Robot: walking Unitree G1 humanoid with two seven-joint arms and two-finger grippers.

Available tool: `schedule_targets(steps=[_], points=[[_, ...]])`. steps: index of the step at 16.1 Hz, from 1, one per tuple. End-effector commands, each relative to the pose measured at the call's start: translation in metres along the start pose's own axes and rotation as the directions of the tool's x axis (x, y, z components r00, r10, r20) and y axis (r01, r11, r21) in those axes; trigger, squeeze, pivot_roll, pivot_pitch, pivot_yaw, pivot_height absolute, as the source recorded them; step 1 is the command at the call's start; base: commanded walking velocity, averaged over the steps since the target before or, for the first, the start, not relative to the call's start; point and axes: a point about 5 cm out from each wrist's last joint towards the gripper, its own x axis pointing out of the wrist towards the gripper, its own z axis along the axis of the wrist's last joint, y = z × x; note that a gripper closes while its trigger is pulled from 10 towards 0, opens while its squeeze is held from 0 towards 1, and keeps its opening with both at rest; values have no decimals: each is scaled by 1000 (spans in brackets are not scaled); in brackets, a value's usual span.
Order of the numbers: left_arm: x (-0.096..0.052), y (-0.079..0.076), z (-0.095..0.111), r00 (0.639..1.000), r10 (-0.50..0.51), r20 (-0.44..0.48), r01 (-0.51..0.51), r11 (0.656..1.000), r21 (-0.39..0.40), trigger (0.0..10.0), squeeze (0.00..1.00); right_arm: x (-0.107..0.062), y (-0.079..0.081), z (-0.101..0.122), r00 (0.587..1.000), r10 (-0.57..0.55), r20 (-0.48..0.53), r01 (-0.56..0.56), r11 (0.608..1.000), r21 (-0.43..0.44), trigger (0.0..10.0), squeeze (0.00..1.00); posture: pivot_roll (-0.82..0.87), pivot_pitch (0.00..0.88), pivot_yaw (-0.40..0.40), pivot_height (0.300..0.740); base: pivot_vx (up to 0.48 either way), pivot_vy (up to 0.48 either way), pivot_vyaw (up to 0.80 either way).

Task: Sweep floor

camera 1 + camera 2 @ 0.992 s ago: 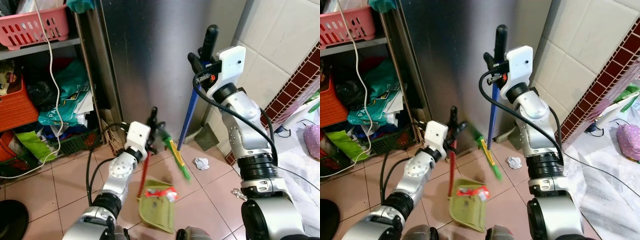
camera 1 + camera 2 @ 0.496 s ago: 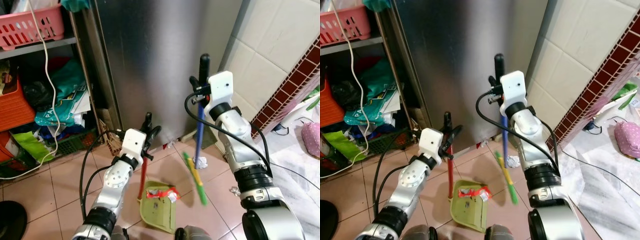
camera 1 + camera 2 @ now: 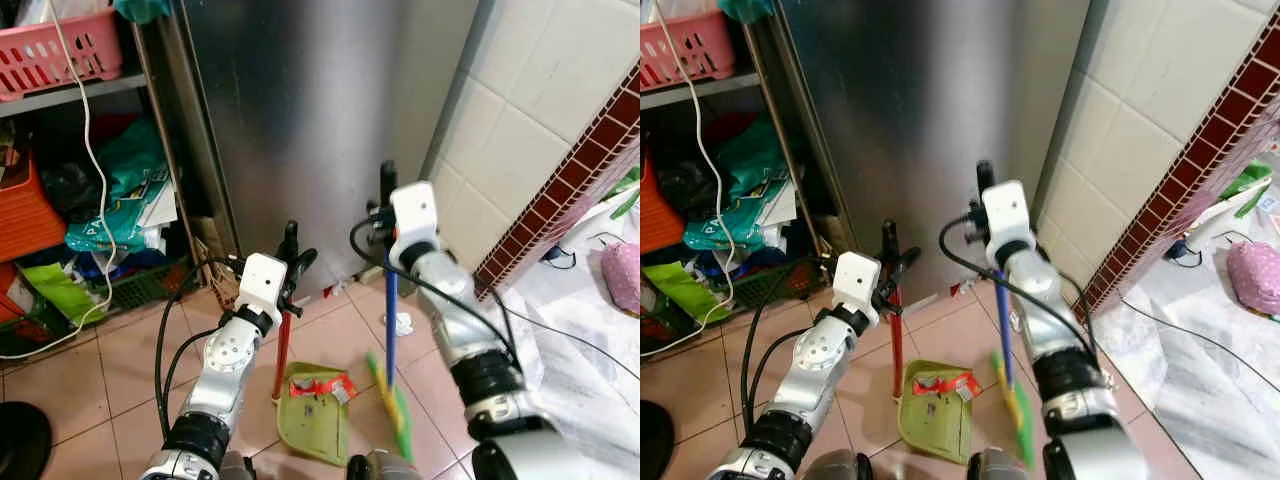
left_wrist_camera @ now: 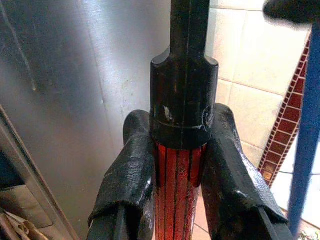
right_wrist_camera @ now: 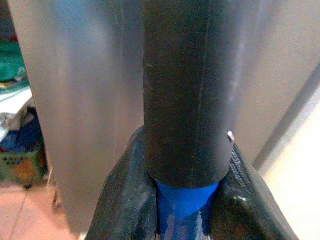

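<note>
Risk: your right pincer (image 3: 384, 212) grips the blue-handled green broom (image 3: 390, 330), your left pincer (image 3: 291, 262) clamps the red-handled green plastic dustpan (image 3: 316, 418) on the floor; overswing and the red wrapper (image 3: 320, 384) flicks out, crumpled paper (image 3: 403, 324) missed.

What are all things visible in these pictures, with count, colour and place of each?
Green plastic dustpan: one, on the pink floor tiles, red handle upright.
Red-and-white wrapper: one, in the dustpan.
Blue-handled broom: one, green-yellow bristles beside the dustpan.
Crumpled white paper: one, on the floor behind the broom.
Pink plastic basket: one, top shelf, left.
Steel cabinet panel: one, grey, ahead.
Left gripper: shut on the dustpan handle.
Right gripper: shut on the broom handle.
</note>
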Motion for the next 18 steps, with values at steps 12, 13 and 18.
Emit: schedule_targets(steps=[12,13,18], points=[[7,-2,10,1000,-13,23,12,1000,17,10000,0,7,1,28,988,-2,156,-61,914,401,10000,0,-88,8,-13,740,0,0,0],[7,-2,11,1000,-11,23,10,1000,19,10000,0,5,-9,28,987,-2,162,-48,952,303,10000,0,-88,8,-13,740,0,0,0],[3,3,12,999,10,30,-11,1000,27,10000,0,-4,-36,23,986,-50,160,18,981,195,10000,0,-79,10,-21,740,0,0,0]])
